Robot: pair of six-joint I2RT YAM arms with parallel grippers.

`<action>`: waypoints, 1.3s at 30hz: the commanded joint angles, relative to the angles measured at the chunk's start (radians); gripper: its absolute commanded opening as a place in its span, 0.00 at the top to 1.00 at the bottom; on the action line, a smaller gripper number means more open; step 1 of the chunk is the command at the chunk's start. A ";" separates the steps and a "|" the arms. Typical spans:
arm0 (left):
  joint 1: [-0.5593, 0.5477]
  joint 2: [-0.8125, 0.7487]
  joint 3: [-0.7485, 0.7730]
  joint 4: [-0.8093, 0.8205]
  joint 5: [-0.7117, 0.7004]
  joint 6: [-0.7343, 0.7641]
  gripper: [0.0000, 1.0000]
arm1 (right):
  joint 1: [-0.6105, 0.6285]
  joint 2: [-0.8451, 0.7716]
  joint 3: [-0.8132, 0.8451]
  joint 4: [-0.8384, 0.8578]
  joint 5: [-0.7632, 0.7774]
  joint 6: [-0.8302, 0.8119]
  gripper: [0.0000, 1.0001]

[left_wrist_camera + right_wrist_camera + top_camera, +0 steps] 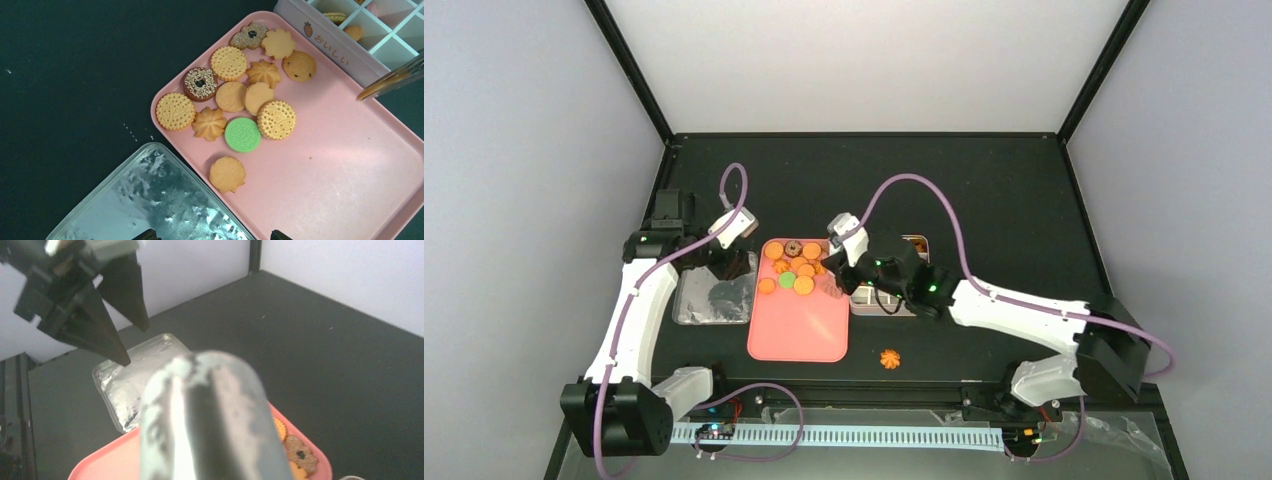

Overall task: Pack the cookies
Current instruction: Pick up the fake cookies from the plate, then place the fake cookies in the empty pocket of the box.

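Top view: bright, even, diffuse light on the pale walls (524,150); the black counter (984,190) reads dark and matte, shadows soft. Left wrist view: sharp, evenly lit; cookies (231,96) cast faint shadows on the pink tray (340,165); mottled glare on the metal tin (150,200). Right wrist view: a silvery object (210,425) against the lens is heavily blurred, streaked with highlights; background soft.

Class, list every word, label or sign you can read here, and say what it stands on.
"おいしい", beside a small carrot-like picture: on the side wall of the white gridded tin.
Embossed marks on the round cookies and the green cookie: too small to read.
Nothing else readable.
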State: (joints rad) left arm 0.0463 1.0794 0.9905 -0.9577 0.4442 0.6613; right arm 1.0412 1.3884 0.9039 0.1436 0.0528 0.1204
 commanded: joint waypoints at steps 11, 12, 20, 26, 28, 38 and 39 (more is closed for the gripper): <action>0.033 0.079 0.004 0.111 0.019 -0.013 0.41 | -0.237 -0.421 -0.034 -0.265 0.169 0.008 0.99; 0.035 0.088 0.006 0.117 0.023 -0.015 0.41 | -0.250 -0.437 -0.037 -0.286 0.180 0.007 0.99; 0.035 0.142 0.016 0.135 0.060 -0.021 0.41 | -0.275 -0.470 -0.094 -0.374 0.237 0.030 0.99; 0.034 0.195 0.047 0.059 0.122 0.040 0.43 | -0.279 -0.444 -0.093 -0.423 0.253 0.022 0.99; 0.032 0.216 0.047 0.047 0.137 0.071 0.44 | -0.283 -0.437 -0.091 -0.429 0.252 0.019 0.99; 0.028 0.266 0.048 0.101 0.192 0.063 0.43 | -0.286 -0.401 -0.098 -0.400 0.254 0.013 0.88; 0.028 0.266 0.048 0.103 0.195 0.062 0.43 | -0.287 -0.401 -0.095 -0.397 0.260 0.009 0.85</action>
State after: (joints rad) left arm 0.0727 1.3342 0.9981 -0.8772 0.5838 0.7151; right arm 0.7616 0.9897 0.8047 -0.2920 0.2829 0.1394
